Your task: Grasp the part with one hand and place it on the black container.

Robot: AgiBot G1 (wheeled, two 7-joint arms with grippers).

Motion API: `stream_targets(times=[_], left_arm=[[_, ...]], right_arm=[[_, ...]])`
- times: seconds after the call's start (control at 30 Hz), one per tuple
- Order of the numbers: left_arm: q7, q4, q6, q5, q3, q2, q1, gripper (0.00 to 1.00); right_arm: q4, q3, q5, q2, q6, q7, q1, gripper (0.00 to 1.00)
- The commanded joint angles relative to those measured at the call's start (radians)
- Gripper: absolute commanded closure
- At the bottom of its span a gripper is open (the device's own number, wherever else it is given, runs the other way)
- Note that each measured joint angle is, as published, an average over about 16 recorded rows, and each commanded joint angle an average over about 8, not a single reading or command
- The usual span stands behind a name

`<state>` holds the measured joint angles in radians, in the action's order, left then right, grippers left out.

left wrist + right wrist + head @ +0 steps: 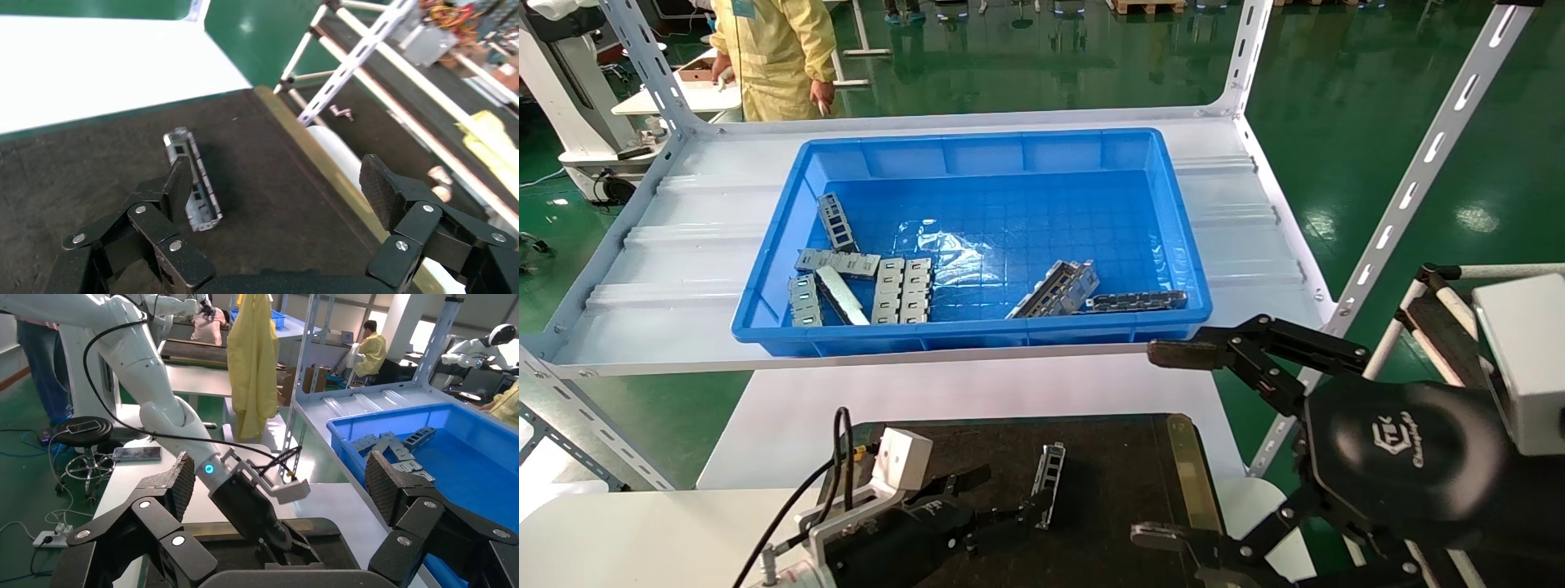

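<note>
The part (1048, 474), a narrow silver-grey channel with rectangular cut-outs, lies flat on the black container (1124, 490), a dark felt-like tray with brass-coloured side strips. My left gripper (1001, 496) is low over the tray and open, with nothing held. In the left wrist view the part (203, 197) lies just beside one finger (179, 184) on the black container (263, 184), and the left gripper (275, 177) has its jaws wide apart. My right gripper (1156, 445) is open and empty, raised at the tray's right side; it also shows in the right wrist view (280, 478).
A deep blue bin (977, 335) on the white shelf behind the tray holds several flat silver plates (903, 290), more channel pieces and a dark chain-like strip (1136, 300). Slotted shelf uprights (1410, 188) stand at the right. A person in yellow (772, 57) stands behind.
</note>
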<state>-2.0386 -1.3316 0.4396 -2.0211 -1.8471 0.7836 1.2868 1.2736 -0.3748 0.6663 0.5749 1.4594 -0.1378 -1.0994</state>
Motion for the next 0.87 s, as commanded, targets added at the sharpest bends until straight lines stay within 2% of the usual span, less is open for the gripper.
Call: stream_targets(times=[0.03,0.5,0.73,0.87], left_arm=[[-0.034,-0.01,0.032,-0.041,-0.026,-0.021,0.013,0.0],[-0.38,0.044,0.325,-0.392,-0.253,-0.107,0.156,0.0],[-0.6,0.149,0.522,-0.569,-0.361,-0.091,0.245,0.0],[-0.66,0.202,0.584,-0.606,-0.384,-0.077,0.263,0.0]], right_arm=[[0.0,0.0,0.0,0.0,0.0,0.0,0.0,0.0],[0.0,0.0,0.0,0.0,0.0,0.0,0.0,0.0],[0.0,0.0,0.0,0.0,0.0,0.0,0.0,0.0],[0.0,0.0,0.0,0.0,0.0,0.0,0.0,0.0]])
